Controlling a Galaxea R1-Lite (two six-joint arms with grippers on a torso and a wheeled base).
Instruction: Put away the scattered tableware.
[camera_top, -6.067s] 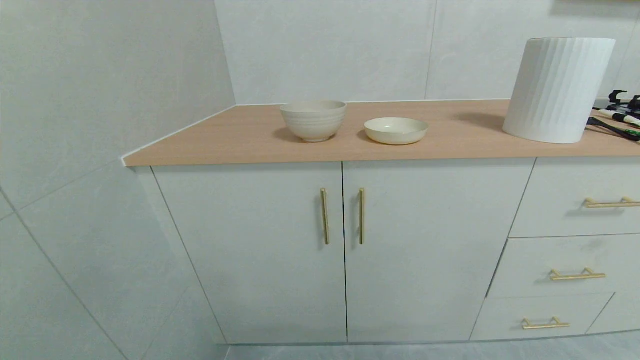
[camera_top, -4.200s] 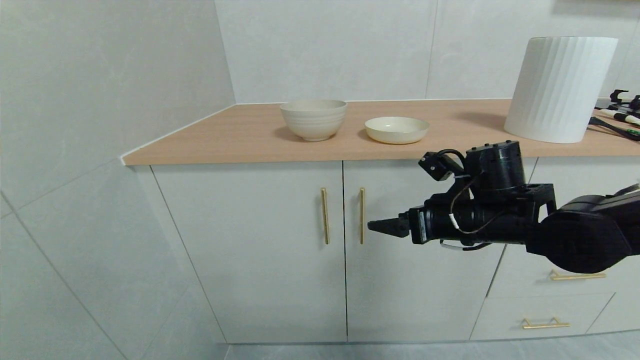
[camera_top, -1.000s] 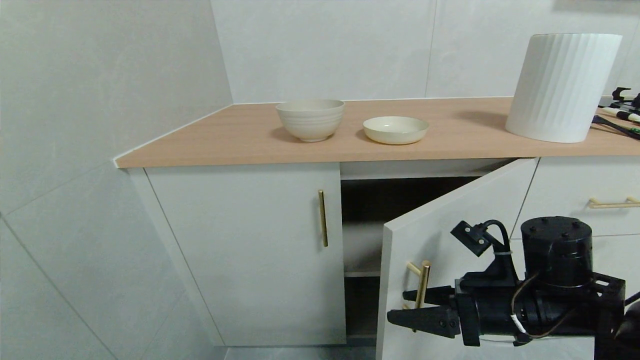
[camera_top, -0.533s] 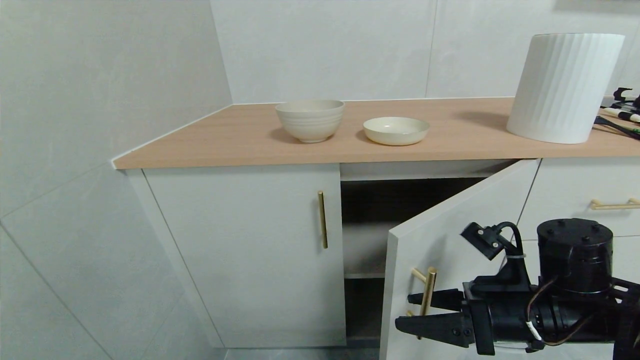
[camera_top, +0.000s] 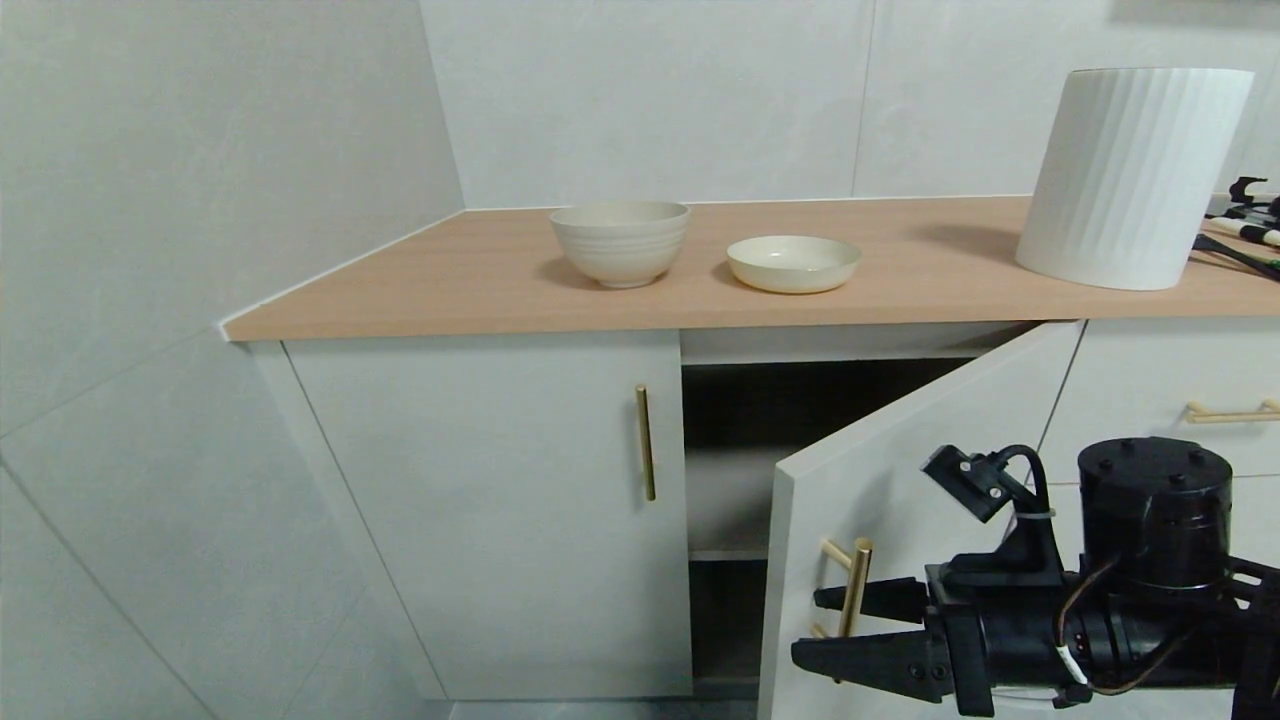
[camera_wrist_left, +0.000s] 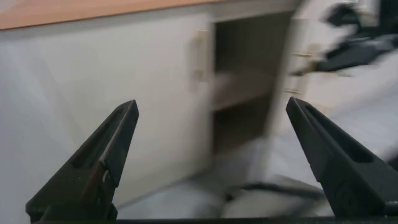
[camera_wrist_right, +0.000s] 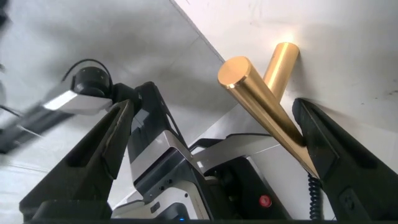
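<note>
Door (camera_top: 905, 440) swung open; right hand (camera_top: 806, 627) straddles its handle (camera_top: 857, 583).

The right arm (camera_top: 1040, 625) is matte black, its cylindrical housing (camera_top: 1155, 500) studded with screws. A black cable (camera_top: 1012, 455) loops behind the tapered tool (camera_top: 805, 627).

A tall white ribbed cylinder (camera_top: 1135, 175) stands on the wooden surface (camera_top: 450, 285), well above the right claw (camera_top: 808, 627) and off to its right. Dark tools (camera_top: 1240, 225) lie just beside the cylinder, farther right. White drawers (camera_top: 1150, 390) with a gold drawer handle (camera_top: 1230, 410) sit up and right of the claw.
</note>
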